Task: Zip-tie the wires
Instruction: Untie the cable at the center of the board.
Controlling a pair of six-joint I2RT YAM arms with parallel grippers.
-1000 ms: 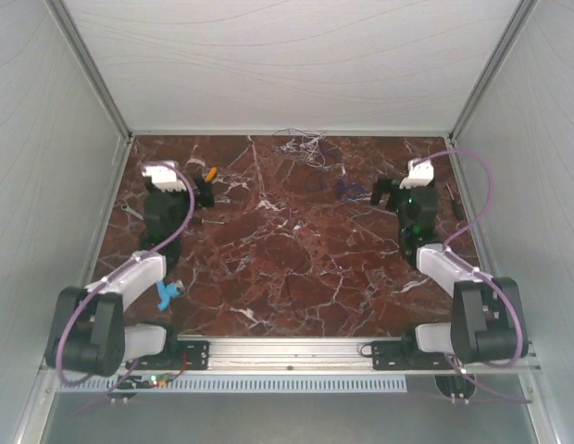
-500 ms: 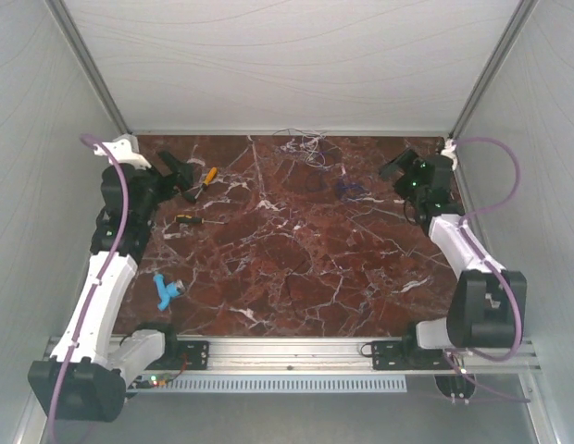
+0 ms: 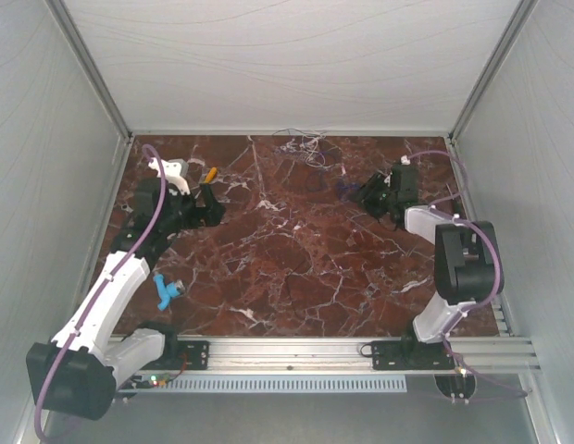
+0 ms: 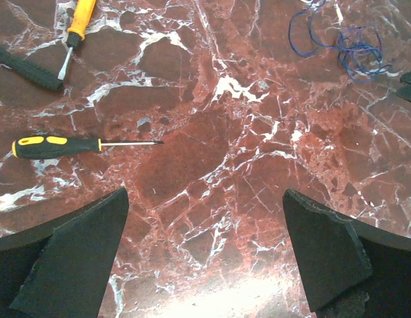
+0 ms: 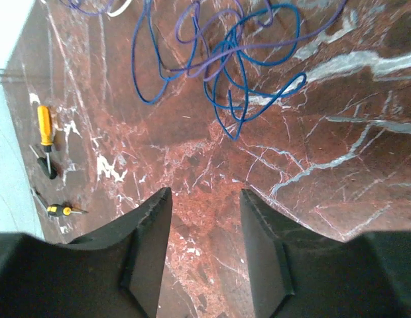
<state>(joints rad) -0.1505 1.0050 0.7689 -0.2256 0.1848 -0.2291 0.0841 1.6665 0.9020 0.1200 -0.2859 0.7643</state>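
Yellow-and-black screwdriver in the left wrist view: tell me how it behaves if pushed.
The yellow-and-black screwdriver looks rigid, so it should probably slide as one piece. Its rounded handle may roll sideways on the smooth marble table.

Even, diffuse light fills the enclosure, and shadows stay faint. The left wrist view shows a white glare patch low on the marble table [image 4: 225, 298]. The overhead view is soft and slightly grainy.

Looks down on red marble table [image 4: 192, 165] between wide-spread left gripper [image 4: 205, 196] fingers.
Shows yellow-black screwdriver [image 4: 59, 145] at left, orange-handled screwdriver [image 4: 78, 25] and black handle [image 4: 26, 68] above, blue wire loops [image 4: 354, 50] upper right.
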